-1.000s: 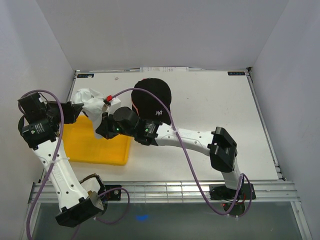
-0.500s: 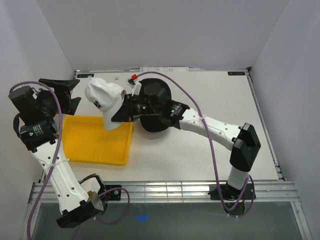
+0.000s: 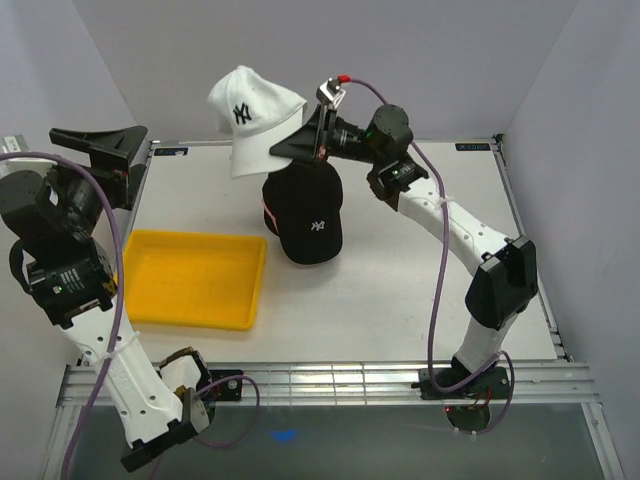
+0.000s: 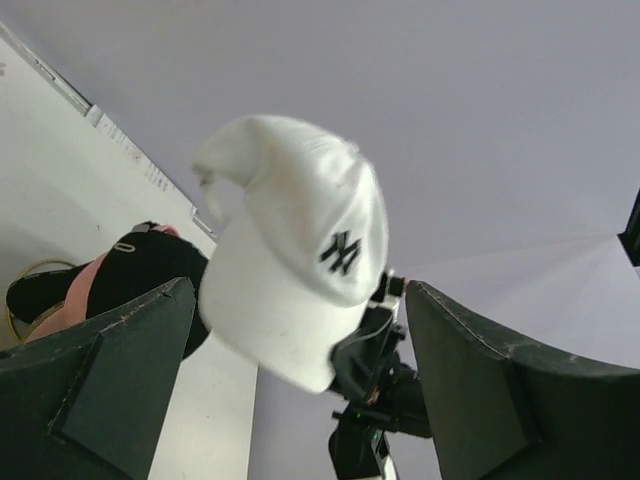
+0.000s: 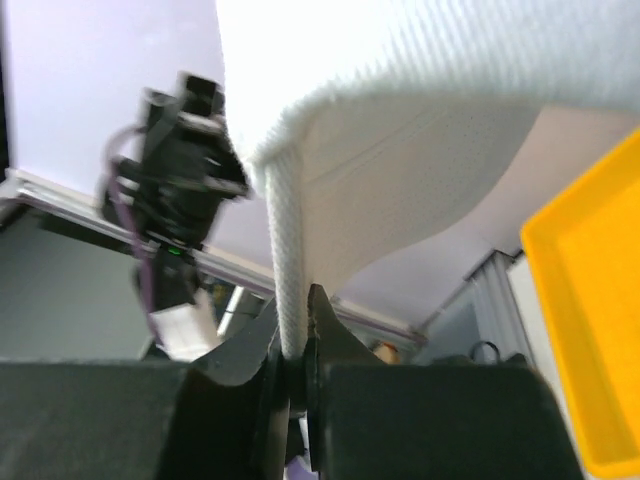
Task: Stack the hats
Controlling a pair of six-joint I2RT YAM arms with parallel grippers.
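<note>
1. Now, your left gripper stood wide open at the far left, holding nothing, well apart from the hats.
2. The white hat hung high in the air.
3. The black hat sat on the table, below it and a bit right, peak pointing to the near edge.
4. Your right gripper was pinched shut on the white hat's edge, so I think that arm had to bring it down.

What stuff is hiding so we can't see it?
Top view: whatever sits under the black fabric cap, covered by it.
Right wrist view: most of the white fabric cap, cut by the edges.
Left wrist view: black cap's lower part, behind the left gripper's fingers.
</note>
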